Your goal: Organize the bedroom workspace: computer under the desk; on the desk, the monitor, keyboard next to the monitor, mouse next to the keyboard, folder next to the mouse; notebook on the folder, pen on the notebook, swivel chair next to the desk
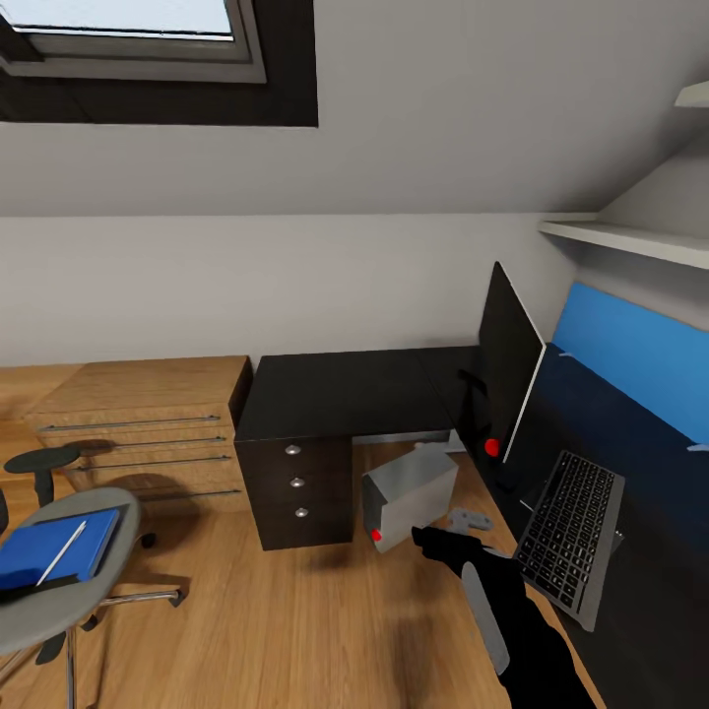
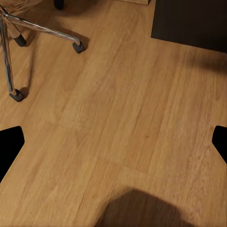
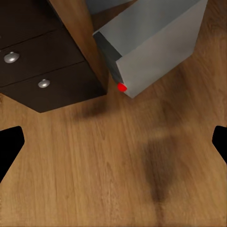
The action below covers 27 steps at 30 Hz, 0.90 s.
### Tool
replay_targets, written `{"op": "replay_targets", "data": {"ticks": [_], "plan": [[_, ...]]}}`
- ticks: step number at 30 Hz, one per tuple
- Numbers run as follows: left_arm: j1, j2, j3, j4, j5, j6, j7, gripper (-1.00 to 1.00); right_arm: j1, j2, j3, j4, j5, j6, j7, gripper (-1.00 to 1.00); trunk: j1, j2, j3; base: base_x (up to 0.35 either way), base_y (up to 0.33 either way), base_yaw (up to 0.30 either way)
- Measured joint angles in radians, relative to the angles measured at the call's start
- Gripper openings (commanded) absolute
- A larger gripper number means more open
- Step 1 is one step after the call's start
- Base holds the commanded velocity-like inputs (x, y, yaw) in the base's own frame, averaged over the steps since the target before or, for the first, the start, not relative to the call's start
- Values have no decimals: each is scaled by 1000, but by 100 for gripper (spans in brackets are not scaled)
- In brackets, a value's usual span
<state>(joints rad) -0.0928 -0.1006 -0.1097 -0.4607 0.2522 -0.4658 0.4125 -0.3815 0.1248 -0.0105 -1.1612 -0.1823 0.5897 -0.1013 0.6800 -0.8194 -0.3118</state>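
The black L-shaped desk [image 1: 340, 394] stands against the wall, its drawers [image 3: 42, 61] facing me. The grey computer [image 1: 409, 492] [image 3: 156, 47] sits tilted on the floor beneath it. The monitor [image 1: 512, 374] stands on the desk's right wing, with the keyboard [image 1: 571, 532] lying in front of it. At lower left, the swivel chair [image 1: 59, 601] carries the blue folder [image 1: 54, 551], and the white pen [image 1: 61, 551] lies on top. Mouse and notebook are out of view. My right gripper [image 1: 433, 542] [image 3: 113, 146] hovers open over the floor near the computer. My left gripper [image 2: 113, 146] is open above bare floor beside the chair's chrome base [image 2: 38, 28].
A wooden cabinet [image 1: 148, 423] with long bar handles stands left of the desk, with the swivel chair's armrest [image 1: 39, 461] in front. A shelf [image 1: 620, 236] and a blue wall panel [image 1: 640, 354] hang above the desk's right wing. Wooden floor [image 1: 246, 620] lies between chair and desk.
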Motion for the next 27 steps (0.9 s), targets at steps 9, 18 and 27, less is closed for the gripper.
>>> {"op": "replay_targets", "data": {"ticks": [9,18,27], "plan": [[0,0,0,0,0,0,0,100,2,-1,-1,-10,-2,0,0,100,0,0,0,0,0,0],[0,0,0,0,0,0,0,100,3,-1,-1,-14,-4,0,0,100,0,0,0,0,0,0],[0,0,0,0,0,0,0,100,26,-2,1,-88,-5,1,0,100,0,0,0,0,0,0]]}}
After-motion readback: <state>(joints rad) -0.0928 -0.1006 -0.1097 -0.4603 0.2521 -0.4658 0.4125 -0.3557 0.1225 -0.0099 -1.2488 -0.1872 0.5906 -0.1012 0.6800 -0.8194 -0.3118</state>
